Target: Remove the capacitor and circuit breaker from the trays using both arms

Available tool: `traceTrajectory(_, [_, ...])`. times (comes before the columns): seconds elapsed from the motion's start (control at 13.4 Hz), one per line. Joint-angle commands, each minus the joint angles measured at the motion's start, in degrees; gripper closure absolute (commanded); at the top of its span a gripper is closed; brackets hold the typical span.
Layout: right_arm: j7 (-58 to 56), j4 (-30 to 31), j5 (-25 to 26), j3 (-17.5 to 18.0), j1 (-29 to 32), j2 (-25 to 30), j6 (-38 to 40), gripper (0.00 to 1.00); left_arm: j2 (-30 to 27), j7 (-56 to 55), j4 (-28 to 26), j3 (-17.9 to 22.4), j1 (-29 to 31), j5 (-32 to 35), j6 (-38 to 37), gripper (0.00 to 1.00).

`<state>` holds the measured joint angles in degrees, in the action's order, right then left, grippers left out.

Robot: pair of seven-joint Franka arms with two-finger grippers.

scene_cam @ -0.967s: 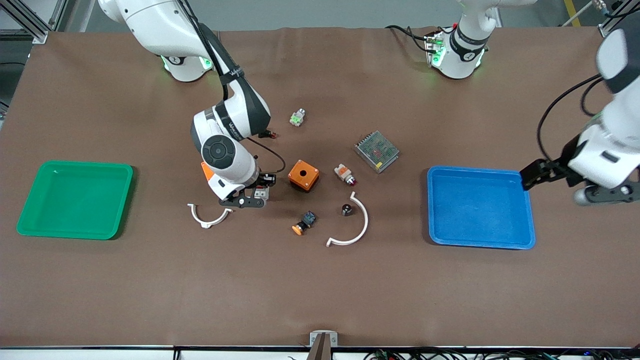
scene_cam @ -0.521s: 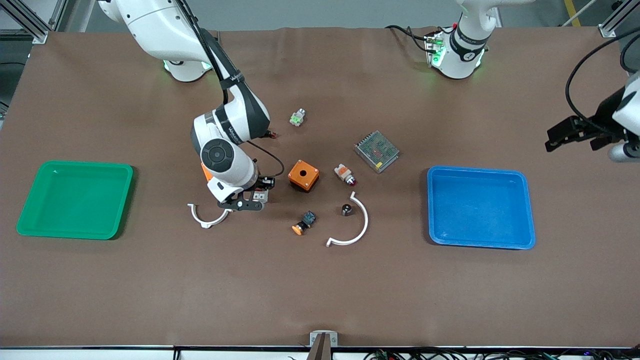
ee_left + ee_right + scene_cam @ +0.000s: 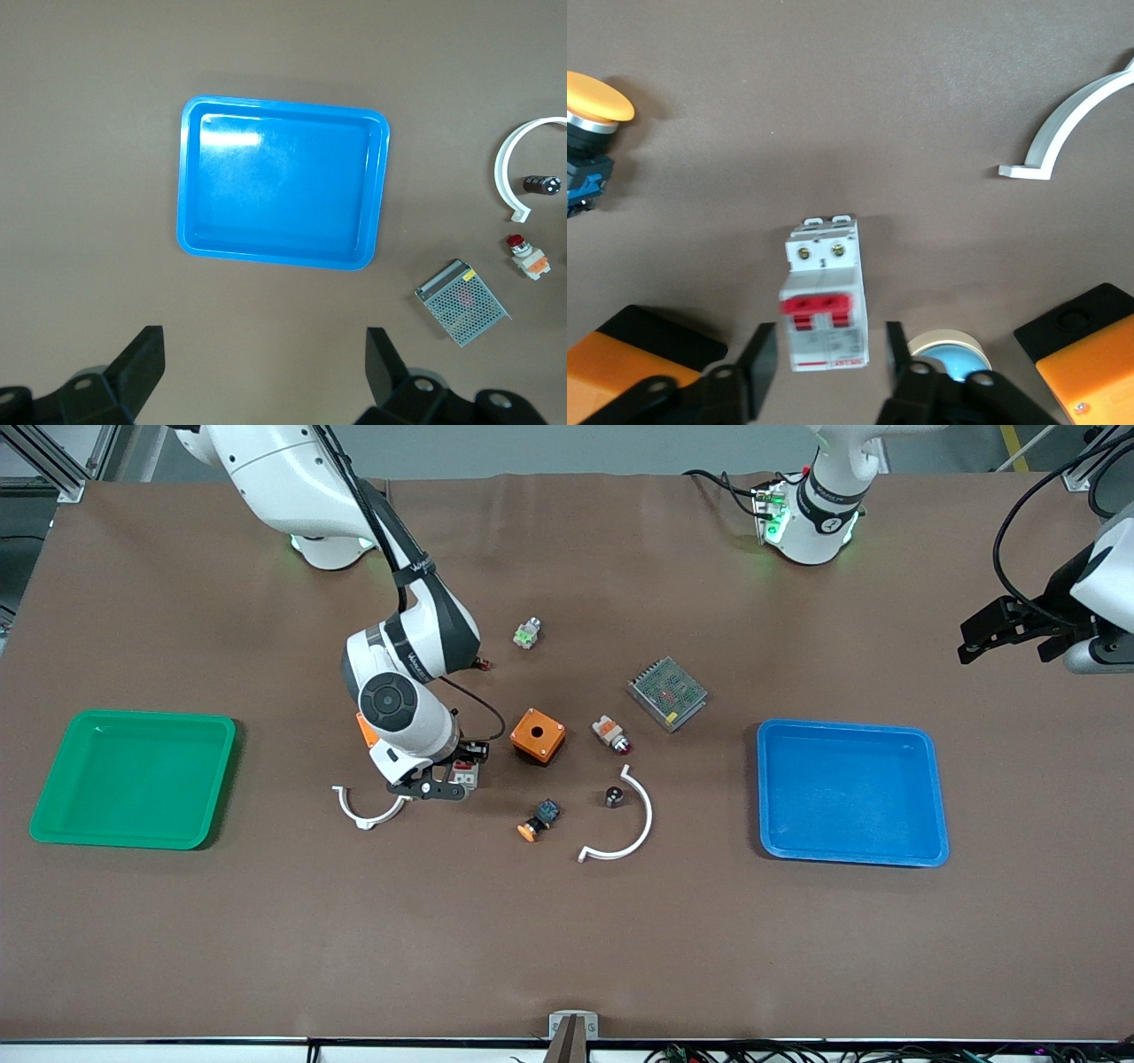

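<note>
My right gripper (image 3: 824, 359): jaws apart, the breaker (image 3: 824, 297) between them.
My left gripper (image 3: 261, 367): jaws apart, waiting above bare table.

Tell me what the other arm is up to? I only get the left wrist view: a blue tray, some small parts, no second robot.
Observer: The right hand is low over the table, its open fingers on either side of the breaker, a white block with red levers.
Operator: Is there another tray? My left hand hangs open beside the blue tray.
Observer: Yes, a green tray sits at the right arm's end of the table.
Operator: Anything close to that breaker?
Observer: An orange box with a round hole stands right beside it.
</note>
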<state>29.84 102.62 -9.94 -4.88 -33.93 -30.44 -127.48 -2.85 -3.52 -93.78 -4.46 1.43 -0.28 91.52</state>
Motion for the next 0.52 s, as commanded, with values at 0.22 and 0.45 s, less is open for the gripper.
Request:
traceTrajectory(0.22, [0.3,-0.2,-0.8,-0.7,0.8,14.5,18.1,0.0,-1.8,-0.3,-0.7,-1.7,0.2,-0.2,-1.6,0.0])
traceTrajectory(0.45, [-2.0,-0.2,-0.7,-0.9,6.2,25.2,29.8,0.0,-1.7,-0.4,-0.8,-2.6,0.2,-0.1,-1.6,0.0])
